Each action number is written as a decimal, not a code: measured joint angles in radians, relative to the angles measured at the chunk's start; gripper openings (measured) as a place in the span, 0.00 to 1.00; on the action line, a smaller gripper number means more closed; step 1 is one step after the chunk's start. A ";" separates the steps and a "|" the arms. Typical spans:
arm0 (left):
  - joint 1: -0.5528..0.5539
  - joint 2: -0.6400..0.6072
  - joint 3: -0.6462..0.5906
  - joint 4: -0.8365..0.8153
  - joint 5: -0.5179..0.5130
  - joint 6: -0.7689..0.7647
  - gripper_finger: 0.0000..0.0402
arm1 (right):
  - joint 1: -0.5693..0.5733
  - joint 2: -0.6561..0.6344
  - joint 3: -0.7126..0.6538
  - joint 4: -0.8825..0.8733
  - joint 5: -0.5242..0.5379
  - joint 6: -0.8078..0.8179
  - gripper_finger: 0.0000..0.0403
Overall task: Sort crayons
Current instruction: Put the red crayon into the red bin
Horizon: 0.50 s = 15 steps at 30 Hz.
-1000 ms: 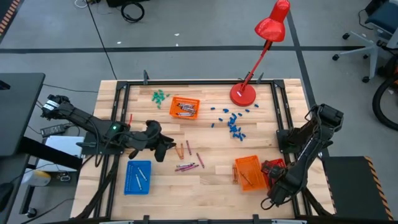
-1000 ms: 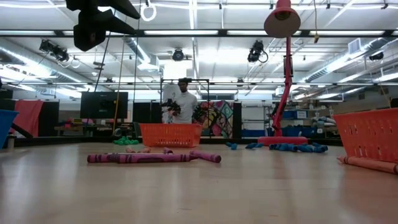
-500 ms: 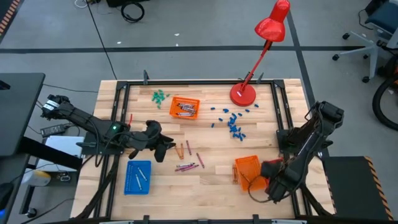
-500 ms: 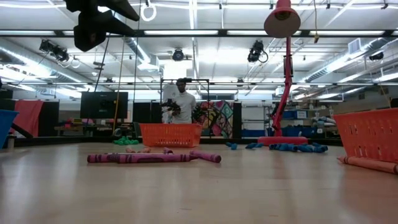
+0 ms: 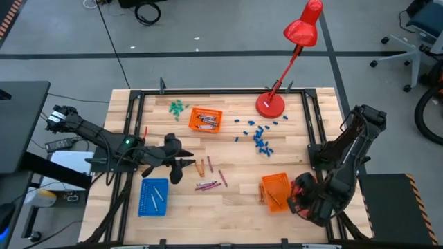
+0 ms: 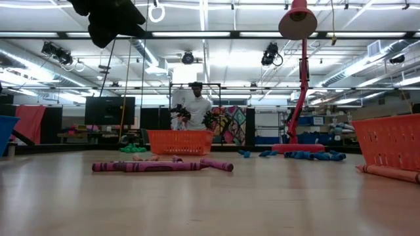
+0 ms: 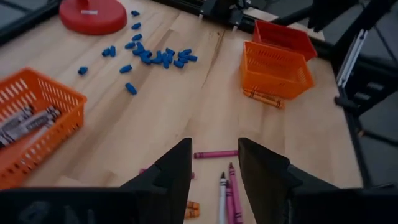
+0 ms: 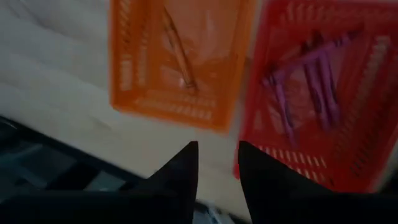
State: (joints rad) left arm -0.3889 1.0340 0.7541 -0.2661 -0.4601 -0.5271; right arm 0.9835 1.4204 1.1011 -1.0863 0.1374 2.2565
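Sorting looks partly done: crayons (image 5: 208, 184) lie loose mid-worktop (image 5: 235, 159), others already in baskets (image 5: 205, 120). Left gripper (image 5: 178, 171) hovers near the loose ones, fingers apart, empty; right gripper (image 8: 216, 163) above the near-right baskets, fingers apart.

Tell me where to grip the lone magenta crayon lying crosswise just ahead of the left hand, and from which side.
Take the magenta crayon at mid-length, coming straight down from above. It lies flat on the table with bare wood on both long sides, apart from the crayon bunch nearer the left hand. It lies crosswise to the open fingers, so they would need about a quarter turn to close across its thin body.
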 joint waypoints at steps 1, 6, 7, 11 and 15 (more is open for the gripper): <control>0.000 0.000 0.000 0.000 0.000 0.019 0.35 | -0.005 -0.001 0.000 -0.003 0.038 -0.006 0.29; 0.000 0.000 0.000 0.000 0.000 0.089 0.35 | -0.034 -0.006 0.000 0.038 0.200 -0.162 0.29; 0.000 0.000 0.000 0.000 0.000 0.095 0.35 | -0.042 -0.004 0.000 0.064 0.199 -0.172 0.29; 0.003 0.000 0.000 0.000 0.000 0.118 0.35 | -0.109 0.000 0.000 0.069 0.053 -0.289 0.29; 0.018 0.000 0.000 0.001 0.001 0.157 0.35 | -0.215 0.000 0.000 0.002 -0.195 -0.494 0.29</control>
State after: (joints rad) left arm -0.3705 1.0336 0.7540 -0.2653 -0.4595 -0.3702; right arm 0.7682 1.4204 1.1011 -1.0845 -0.0579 1.7626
